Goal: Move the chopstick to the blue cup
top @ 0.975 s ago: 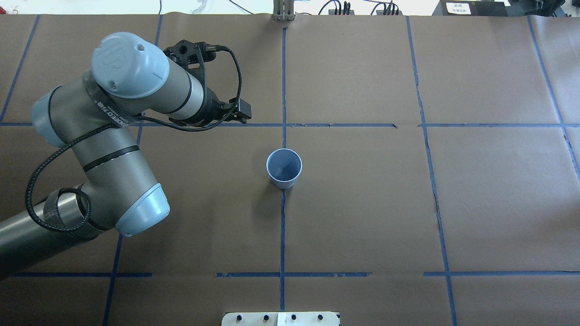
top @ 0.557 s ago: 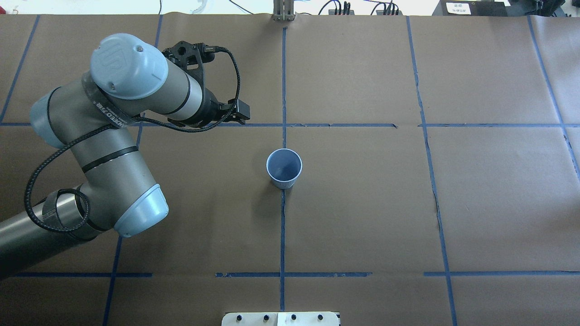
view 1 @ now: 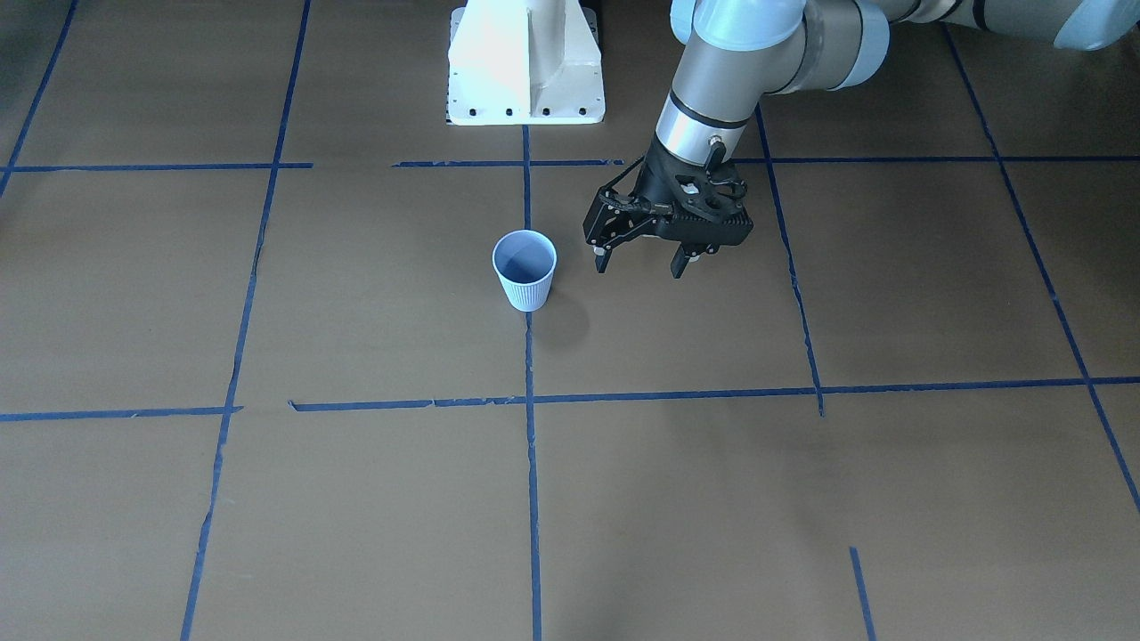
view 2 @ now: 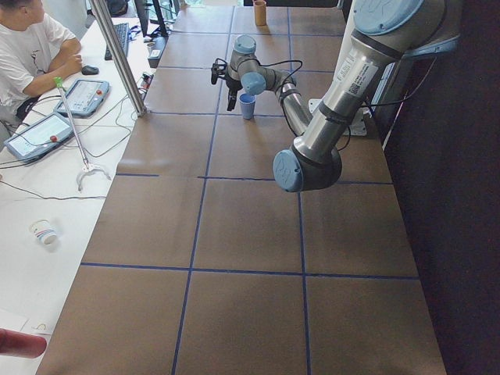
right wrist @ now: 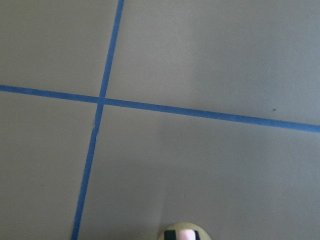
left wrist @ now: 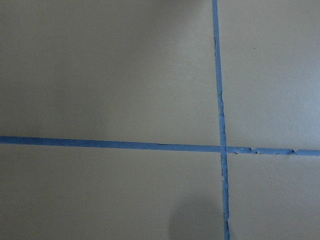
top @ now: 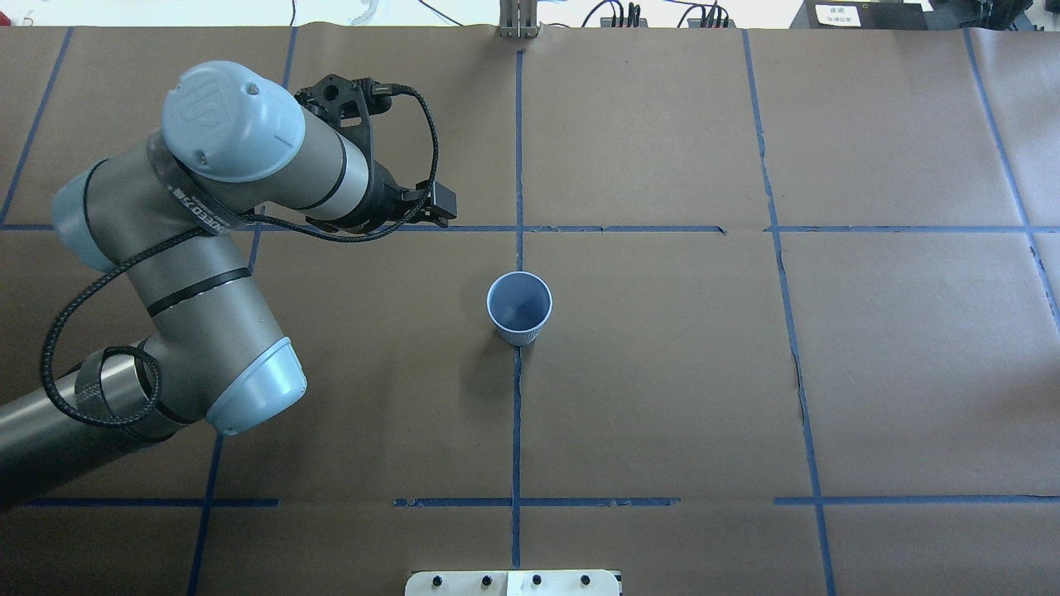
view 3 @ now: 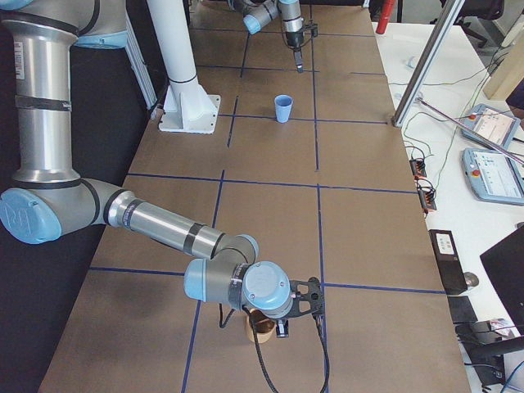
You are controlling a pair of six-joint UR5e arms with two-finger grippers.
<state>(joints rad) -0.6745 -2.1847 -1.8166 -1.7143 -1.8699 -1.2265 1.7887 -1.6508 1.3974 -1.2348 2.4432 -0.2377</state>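
The blue cup (view 1: 525, 271) (top: 519, 310) (view 2: 248, 105) (view 3: 283, 108) stands upright on a blue tape line mid-table, and its inside looks empty. My left gripper (view 1: 639, 267) hangs open and empty well above the paper, about a cup's width from the cup on my left. In the overhead view its wrist hides the fingers. My right gripper (view 3: 280, 319) shows only in the exterior right view, low over a tan cup (view 3: 260, 327), and I cannot tell its state. In the right wrist view a cream rim (right wrist: 176, 227) at the bottom edge holds a small pinkish sliver (right wrist: 187, 234), possibly the chopstick.
Brown paper with a blue tape grid (top: 516, 430) covers the table. The white robot base (view 1: 525, 62) (view 3: 188, 106) stands at the robot's edge. A metal post (view 2: 117, 55), tablets and a seated person (view 2: 31, 47) are along the operators' side.
My left arm has barely moved in the overhead view. The blue cup has stayed put.
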